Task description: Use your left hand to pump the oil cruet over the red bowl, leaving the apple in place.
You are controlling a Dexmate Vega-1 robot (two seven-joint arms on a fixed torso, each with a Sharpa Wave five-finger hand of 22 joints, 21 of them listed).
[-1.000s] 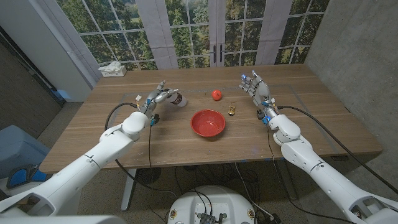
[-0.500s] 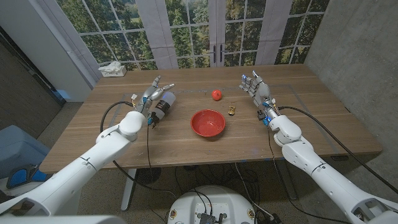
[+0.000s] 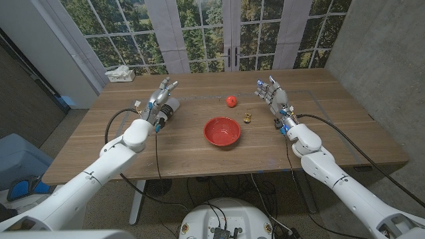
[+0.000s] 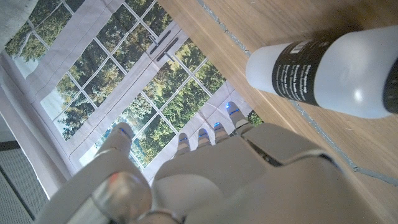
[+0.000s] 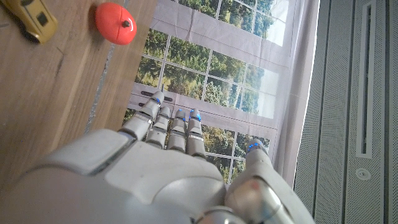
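The oil cruet (image 3: 170,110), a white bottle with a black label, sits on the table just beside my left hand (image 3: 160,97). In the left wrist view the cruet (image 4: 329,74) is off to one side of the straight, spread fingers (image 4: 205,140), with a gap between them. The hand holds nothing. The red bowl (image 3: 222,131) stands at the table's middle, to the right of the cruet. The red apple (image 3: 230,101) lies behind the bowl and shows again as the apple (image 5: 115,23) past my right hand (image 3: 272,94), which is raised with its fingers apart and empty.
A small gold toy car (image 3: 248,118) lies between the bowl and my right hand, and the car (image 5: 31,18) shows near the apple in the right wrist view. A tissue box (image 3: 119,74) stands at the far left corner. Windows close off the back of the table.
My left hand drew the tilted cruet back to the left, away from the bowl; its fingers now stand apart beside it. The right hand has stayed put.
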